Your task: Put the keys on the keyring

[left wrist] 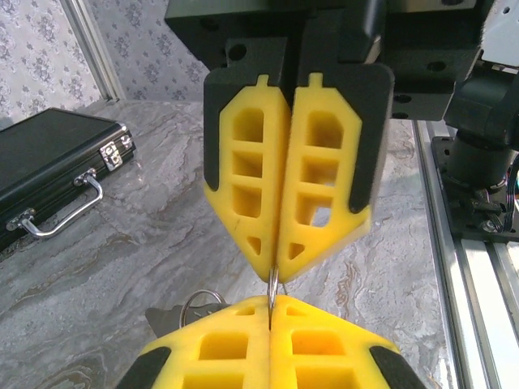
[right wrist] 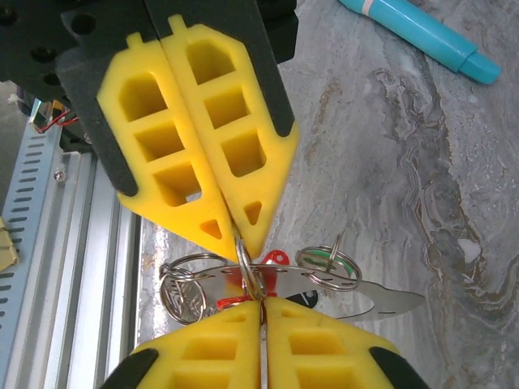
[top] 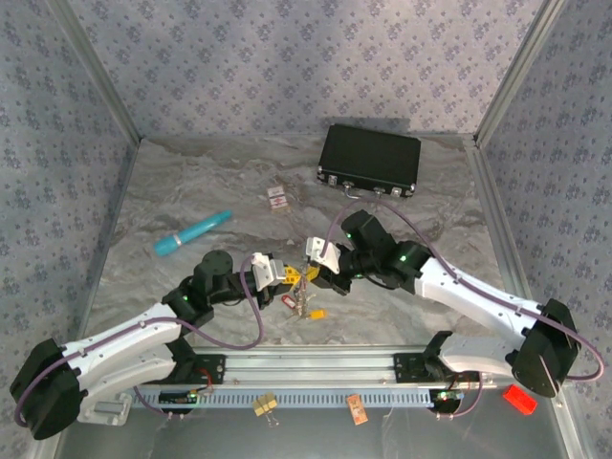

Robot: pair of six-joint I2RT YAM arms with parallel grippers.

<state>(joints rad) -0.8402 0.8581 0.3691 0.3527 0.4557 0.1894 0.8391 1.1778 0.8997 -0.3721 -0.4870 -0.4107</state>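
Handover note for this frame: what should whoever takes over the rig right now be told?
Left gripper: shut on the keyring.
Right gripper: shut on the same loop, tip to tip with the left.
Keys: bunched with small split rings right at the pinch, a red head among them.
Done: loop and bunch are together between the arms.
Left: whether any key is threaded cannot be told; check before releasing.

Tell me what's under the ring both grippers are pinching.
Beneath the keyring pinched by left gripper and right gripper: the keys, one silver blade, a red head, small split rings, over the table. The right gripper's fingers cover the rest.
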